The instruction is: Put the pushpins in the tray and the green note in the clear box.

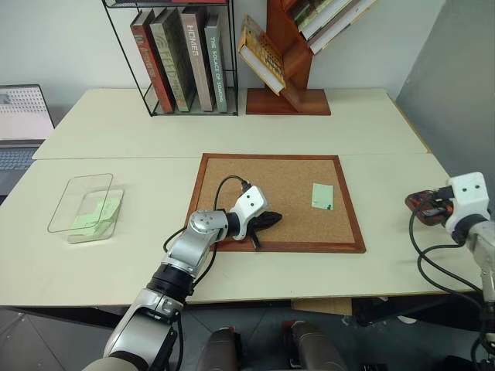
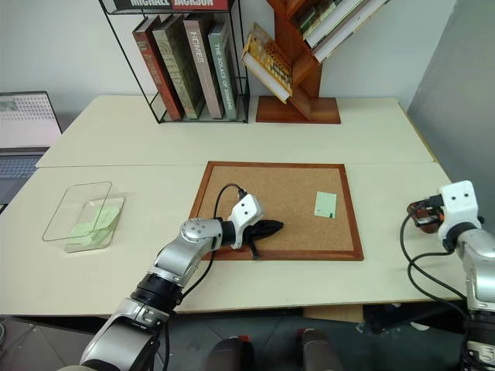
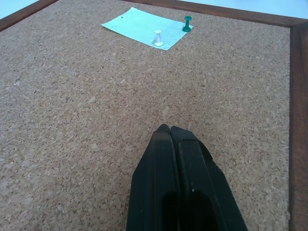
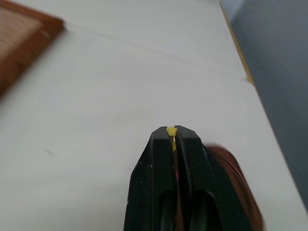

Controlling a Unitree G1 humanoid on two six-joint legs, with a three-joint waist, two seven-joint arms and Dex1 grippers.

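Left gripper (image 3: 169, 129) is hovering low over the corkboard (image 1: 232, 165), near its front edge, jaws pressed fully together and gripping nothing.

Right gripper (image 4: 172, 131) is hanging over the tray (image 1: 421, 205), out at the right end of the surface (image 1: 371, 124); jaws are pinched tight on a yellow pushpin (image 4: 171, 130), its head poking out between the tips.

Green note (image 1: 323, 195) is lying on the corkboard's right half, with a white pushpin (image 3: 158, 37) and a green pushpin (image 3: 186, 23) standing upright in it near one edge.

Clear box (image 1: 66, 201) is sitting at the left side of the surface, well apart from the corkboard; pale green paper slips (image 1: 99, 214) are lying inside it.

Tray contents are partly hidden behind the right gripper; small colourful items, likely pushpins, show in it.
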